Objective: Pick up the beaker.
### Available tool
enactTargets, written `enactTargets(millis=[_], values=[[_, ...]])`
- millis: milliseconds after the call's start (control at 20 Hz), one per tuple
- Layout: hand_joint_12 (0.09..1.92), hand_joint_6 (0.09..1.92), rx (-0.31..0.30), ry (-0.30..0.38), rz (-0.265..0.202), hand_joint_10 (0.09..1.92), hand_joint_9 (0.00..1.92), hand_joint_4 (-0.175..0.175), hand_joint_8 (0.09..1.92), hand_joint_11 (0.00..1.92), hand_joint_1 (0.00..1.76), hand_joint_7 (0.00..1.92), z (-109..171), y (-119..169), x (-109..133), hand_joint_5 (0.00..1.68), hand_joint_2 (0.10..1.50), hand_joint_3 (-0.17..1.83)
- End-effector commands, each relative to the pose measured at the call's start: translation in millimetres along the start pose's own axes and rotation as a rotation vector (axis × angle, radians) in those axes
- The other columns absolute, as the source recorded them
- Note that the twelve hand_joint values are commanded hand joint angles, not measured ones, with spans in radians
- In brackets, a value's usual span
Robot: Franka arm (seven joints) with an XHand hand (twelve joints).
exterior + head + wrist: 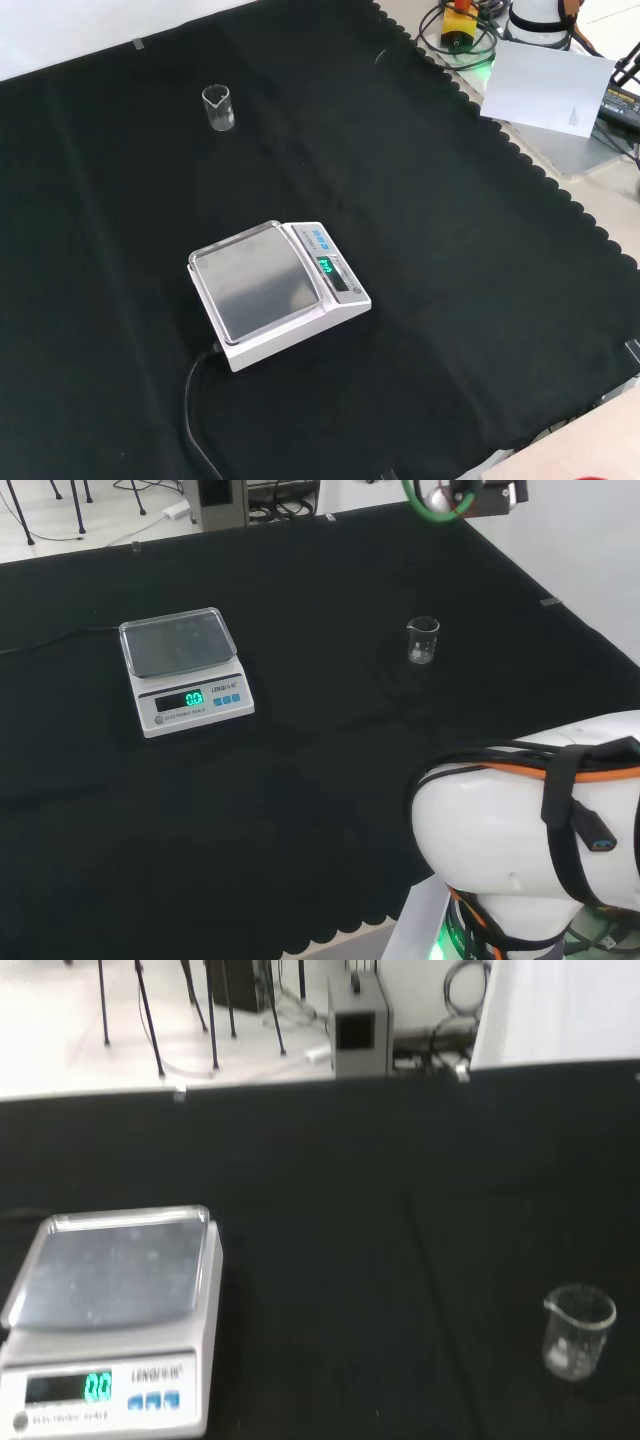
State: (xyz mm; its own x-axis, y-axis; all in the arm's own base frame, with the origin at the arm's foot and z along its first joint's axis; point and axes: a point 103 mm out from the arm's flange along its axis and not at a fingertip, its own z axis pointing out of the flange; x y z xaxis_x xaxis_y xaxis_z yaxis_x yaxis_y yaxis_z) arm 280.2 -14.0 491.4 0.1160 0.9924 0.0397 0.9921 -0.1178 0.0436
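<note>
On the black cloth (pixel 300 810) I see a small clear beaker (pixel 423 640) standing upright and alone, well apart from my arm (pixel 530 830), whose white link sits low at the head view's right; whether the hand is open or closed I cannot tell; the beaker's spout shows in the wrist view; a white scale (pixel 183 670) with a grey pan and lit green display stands well to the beaker's left in the head view, nearer in the front view.
</note>
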Motion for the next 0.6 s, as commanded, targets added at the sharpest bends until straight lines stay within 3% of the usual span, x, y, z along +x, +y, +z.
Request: enactTargets(millis=[50,250,600], values=[[1.45,0.18,0.111,0.074,0.029,0.72,0.57,0.000,0.64,0.14,0.72,0.40,60.0,42.8,-31.3,0.41,1.10,-0.17],[1.44,0.18,0.146,0.104,0.035,0.72,0.57,-0.001,0.64,0.14,0.72,0.40,76.5,64.6,-42.6,0.41,1.10,-0.17],[1.44,0.18,0.135,0.127,0.043,0.72,0.57,-0.003,0.65,0.14,0.72,0.41,104.3,100.6,-55.1,0.42,1.10,-0.17]])
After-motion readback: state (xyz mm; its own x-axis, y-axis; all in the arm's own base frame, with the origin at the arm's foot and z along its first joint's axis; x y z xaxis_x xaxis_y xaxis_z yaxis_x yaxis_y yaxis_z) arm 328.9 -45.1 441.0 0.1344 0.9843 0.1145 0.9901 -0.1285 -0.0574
